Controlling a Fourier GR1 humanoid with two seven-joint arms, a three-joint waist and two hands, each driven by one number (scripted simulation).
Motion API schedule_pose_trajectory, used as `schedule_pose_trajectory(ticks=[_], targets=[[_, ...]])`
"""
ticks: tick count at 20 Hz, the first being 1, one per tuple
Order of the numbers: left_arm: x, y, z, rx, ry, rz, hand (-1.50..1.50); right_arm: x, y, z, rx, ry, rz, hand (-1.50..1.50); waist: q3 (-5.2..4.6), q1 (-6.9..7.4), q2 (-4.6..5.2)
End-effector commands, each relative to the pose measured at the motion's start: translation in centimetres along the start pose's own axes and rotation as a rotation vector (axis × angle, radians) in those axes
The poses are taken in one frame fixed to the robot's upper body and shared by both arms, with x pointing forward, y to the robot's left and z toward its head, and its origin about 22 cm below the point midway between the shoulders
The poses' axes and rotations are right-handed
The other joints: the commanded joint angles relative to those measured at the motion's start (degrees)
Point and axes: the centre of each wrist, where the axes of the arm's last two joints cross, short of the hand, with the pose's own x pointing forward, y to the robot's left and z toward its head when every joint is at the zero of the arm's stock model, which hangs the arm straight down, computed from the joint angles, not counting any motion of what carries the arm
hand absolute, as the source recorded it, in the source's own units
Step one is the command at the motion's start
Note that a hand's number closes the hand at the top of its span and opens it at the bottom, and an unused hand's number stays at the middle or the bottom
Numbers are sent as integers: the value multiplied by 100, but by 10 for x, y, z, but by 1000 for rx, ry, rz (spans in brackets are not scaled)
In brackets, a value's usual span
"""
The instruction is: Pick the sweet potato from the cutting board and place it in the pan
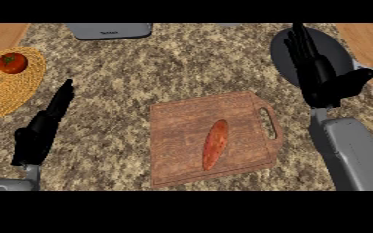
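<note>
An orange-brown sweet potato (215,144) lies lengthwise on the wooden cutting board (182,128) in the lower middle of the counter. The dark grey pan (339,47) sits at the upper right, partly covered by my right hand (315,71). That hand hovers over the pan's left part with straight fingers pointing away from me and the thumb out to the right; it holds nothing. My left hand (45,126) rests at the lower left, fingers straight, well left of the board.
A woven yellow mat (25,81) with a red tomato (12,63) on it lies at the far left edge. A grey appliance (109,30) stands at the back of the speckled stone counter.
</note>
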Motion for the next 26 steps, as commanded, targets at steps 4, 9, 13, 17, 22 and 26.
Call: schedule_pose_trajectory(ticks=[4, 9, 13, 17, 22, 26], targets=[[19, -49, -14, -147, 21, 234, 0, 10, 56, -6, 198, -10, 305, 150, -153, 349, -49], [13, -91, -5, -261, 117, 423, 0, 6, 45, -10, 166, -137, 864, -150, -179, 324, -58], [22, -88, -8, -247, 126, 469, 0, -4, 114, 31, 70, -304, 736, -150, -137, 253, -93], [24, -87, -6, -254, 119, 478, 0, 8, 132, 28, 319, -115, 976, -150, -149, 317, -115], [18, -100, -7, -264, 145, 472, 0, -3, 142, 29, 494, 193, 1351, -150, -180, 289, -136], [20, -103, -8, -266, 132, 470, 0, -5, 186, 37, 606, 364, 1603, -150, -183, 371, -122]])
